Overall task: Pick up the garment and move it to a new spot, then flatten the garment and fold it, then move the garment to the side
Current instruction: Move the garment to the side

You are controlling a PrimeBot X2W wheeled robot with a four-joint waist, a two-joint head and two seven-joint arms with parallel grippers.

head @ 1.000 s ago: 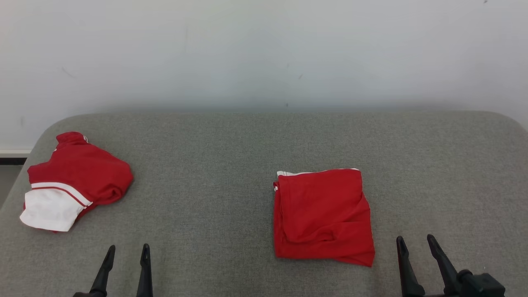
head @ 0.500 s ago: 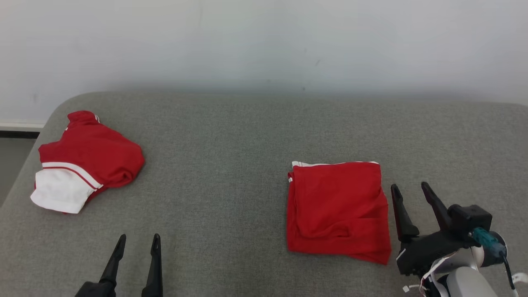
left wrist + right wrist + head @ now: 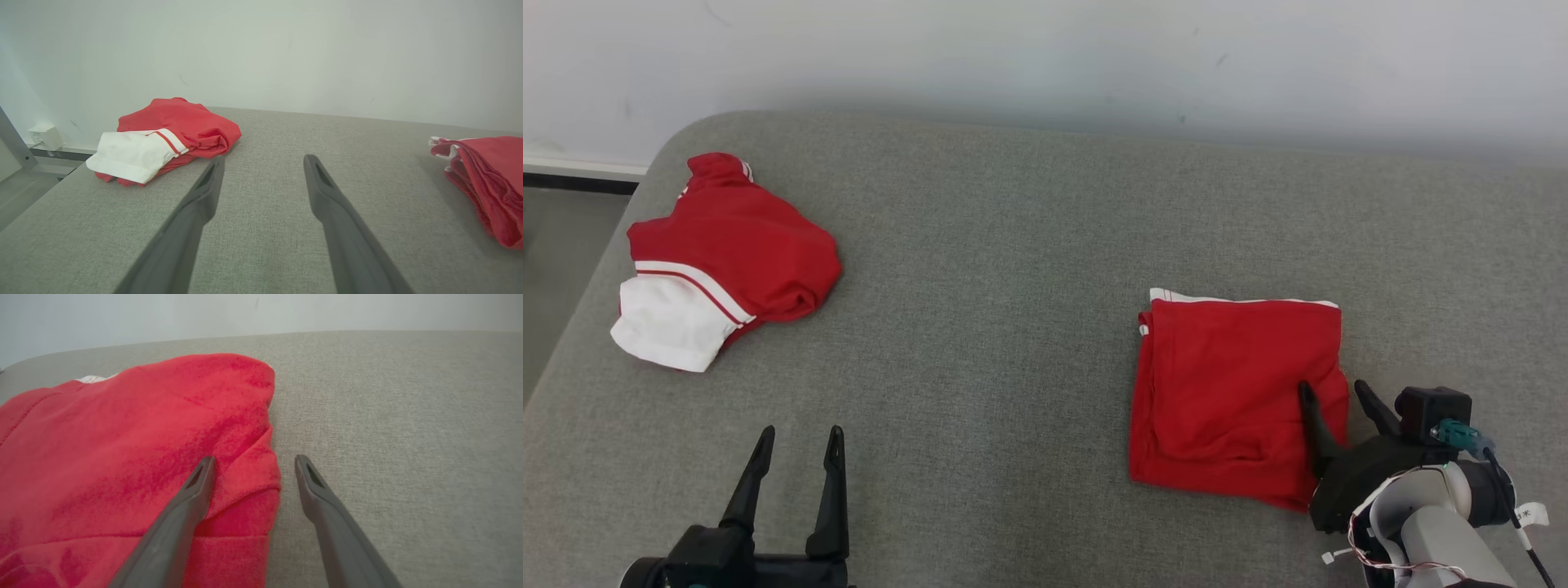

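Right wrist view: the right claw [image 3: 253, 461], open, straddles the edge of the folded garment [image 3: 143, 449], so moving it aside seems in hand; next, pinch all layers.

We read this as a lab or test room: grey fabric-covered table [image 3: 1013, 245] against a bare white wall [image 3: 1045, 49], small white box [image 3: 45, 136] low on that wall left of the table, plain grey floor [image 3: 556, 269] beside it.

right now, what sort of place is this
Probably an indoor test room set up for folding clothes rather than a home: a grey fabric-covered surface stands against a bare white wall, with a folded red garment and a crumpled red-and-white garment on it.
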